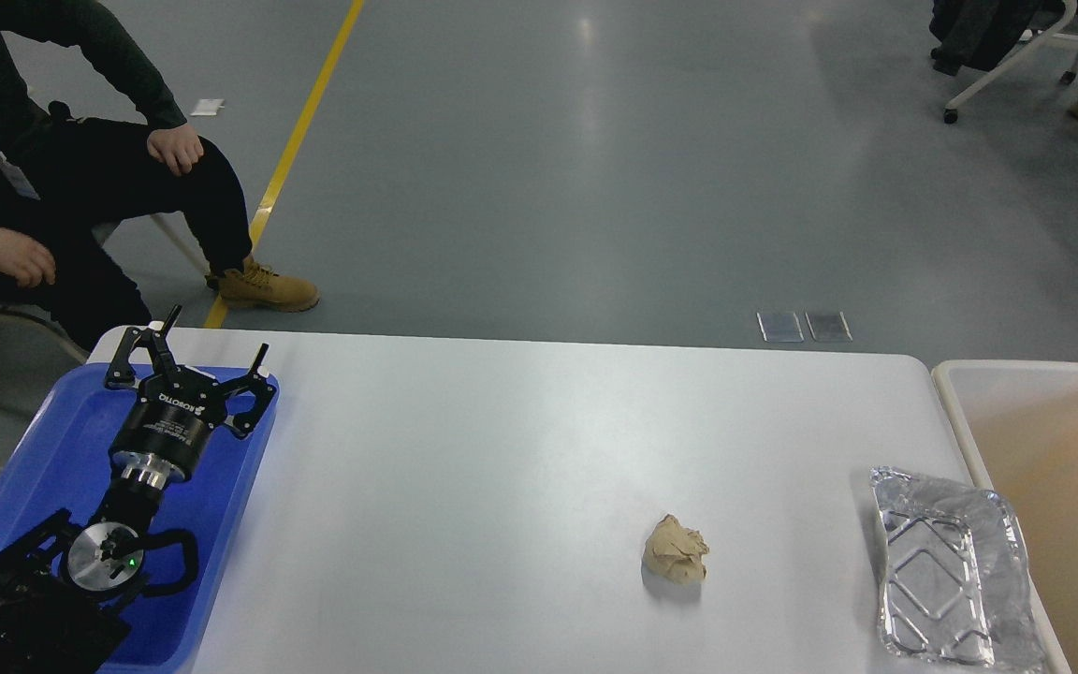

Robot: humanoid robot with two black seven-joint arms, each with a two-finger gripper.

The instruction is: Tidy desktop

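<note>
The white desktop (pixel 502 449) fills the lower half of the head view. A crumpled beige paper ball (pixel 676 550) lies on it right of centre. A silver foil container (pixel 951 571) lies at the desktop's right edge. My left gripper (pixel 191 358) hovers over the blue tray (pixel 43 449) at the left, its fingers spread open and holding nothing. My right gripper is out of view.
A beige rimmed bin (pixel 1054 468) stands beside the desktop's right end. A seated person (pixel 80 178) is at the far left beyond the table. A chair (pixel 1026 47) stands at the far right on the grey floor.
</note>
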